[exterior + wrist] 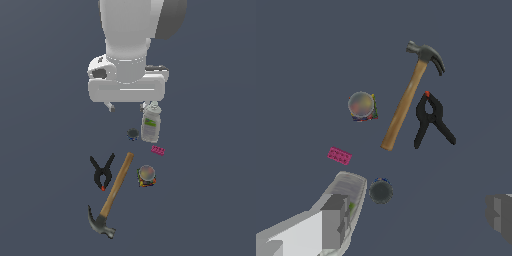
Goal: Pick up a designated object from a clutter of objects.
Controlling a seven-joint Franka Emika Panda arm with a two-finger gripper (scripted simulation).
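Note:
The designated object, a small black clamp (102, 172) (431, 120) with splayed handles and a red-orange tip, lies flat beside the handle of the wooden hammer (114, 192) (405, 105). My gripper (127, 106) (417, 217) hangs open and empty, well above the floor. It is over the end of the clutter away from the clamp, near the white bottle (151, 124) (352, 186). One finger (333, 220) shows close to the bottle, and the other finger (501, 215) stands far apart from it.
A dark gear-like disc (132, 133) (380, 191) lies beside the bottle. A pink brick (158, 150) (339, 155) and a multicoloured round object (146, 176) (362, 106) sit on the hammer's other side from the clamp. The floor is plain dark grey.

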